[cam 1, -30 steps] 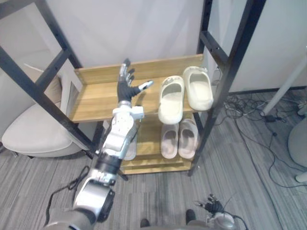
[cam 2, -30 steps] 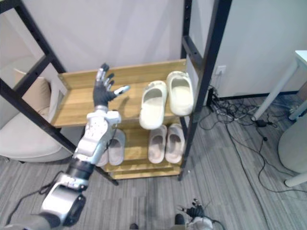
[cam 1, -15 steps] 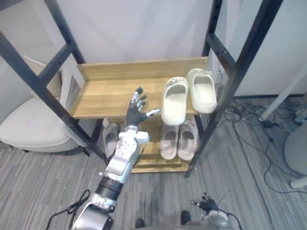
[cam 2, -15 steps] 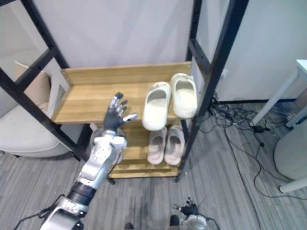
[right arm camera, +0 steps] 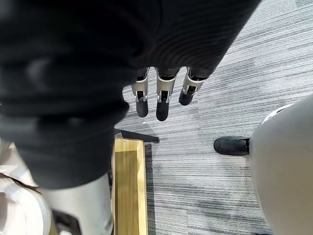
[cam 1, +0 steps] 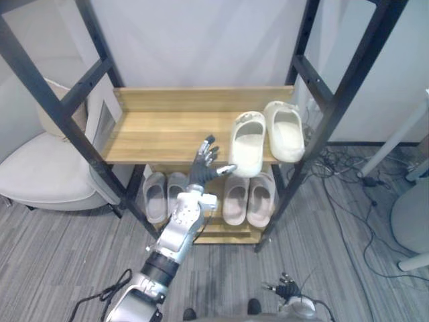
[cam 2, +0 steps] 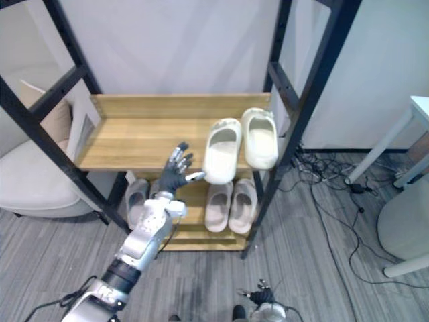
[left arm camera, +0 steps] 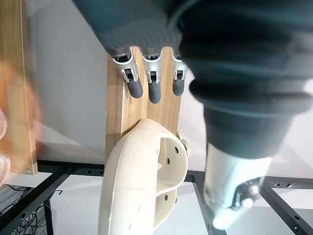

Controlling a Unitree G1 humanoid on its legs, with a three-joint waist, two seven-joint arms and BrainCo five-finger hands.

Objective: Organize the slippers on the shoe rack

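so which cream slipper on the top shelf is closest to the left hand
The left cream foam slipper, just beside the left hand; its twin sits further right, by the black post.

Silver arm [cam 1: 175, 235], dark-ribbed left hand [cam 1: 199, 174]

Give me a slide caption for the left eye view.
Open left hand by cream slippers on the rack's top shelf; grey slippers and pink slippers below.
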